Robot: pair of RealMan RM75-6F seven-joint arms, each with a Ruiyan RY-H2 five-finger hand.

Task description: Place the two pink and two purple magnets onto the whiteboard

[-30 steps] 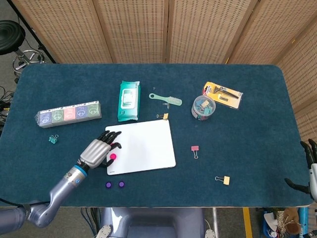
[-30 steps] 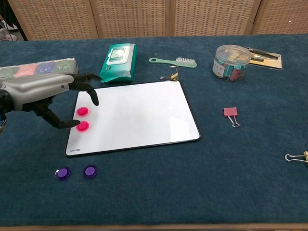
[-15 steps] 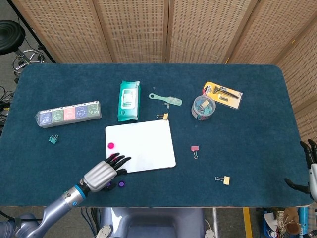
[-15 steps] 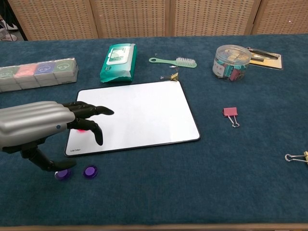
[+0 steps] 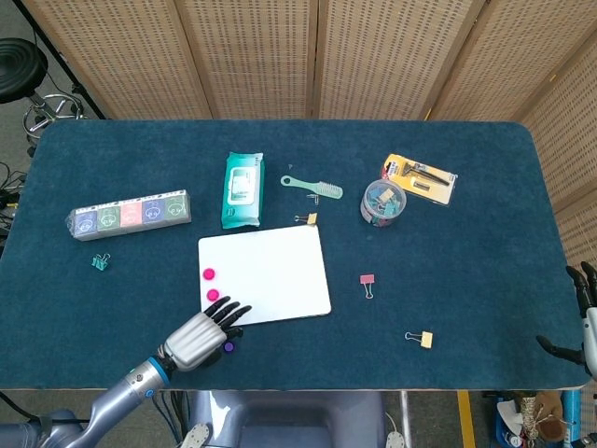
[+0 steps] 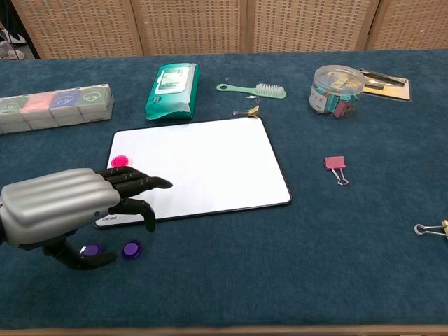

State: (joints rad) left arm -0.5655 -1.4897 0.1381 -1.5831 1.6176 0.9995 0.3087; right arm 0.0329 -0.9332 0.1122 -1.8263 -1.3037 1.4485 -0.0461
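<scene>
The whiteboard (image 5: 270, 271) (image 6: 210, 157) lies flat in the middle of the table. Two pink magnets sit near its left edge, the upper pink magnet (image 5: 209, 273) (image 6: 120, 161) and the lower pink magnet (image 5: 213, 295); in the chest view the lower one is hidden behind my hand. Two purple magnets lie on the cloth just in front of the board's left corner, the left purple magnet (image 6: 89, 249) and the right purple magnet (image 6: 130, 248) (image 5: 229, 346). My left hand (image 5: 198, 338) (image 6: 59, 210) hovers over them, fingers stretched toward the board's corner, thumb beside the left purple magnet, holding nothing. My right hand (image 5: 584, 317) stays at the table's right edge, fingers apart.
Behind the board lie a green wipes pack (image 6: 171, 89), a green brush (image 6: 252, 89), and a clear tub of clips (image 6: 338, 89). A box of coloured pots (image 6: 52, 107) sits far left. Binder clips lie at the right: a pink clip (image 6: 335, 165) and a yellow clip (image 6: 434, 228).
My left hand has drawn back from the whiteboard toward the table's front edge and now hovers over the purple magnets. Both pink magnets stay on the board.
</scene>
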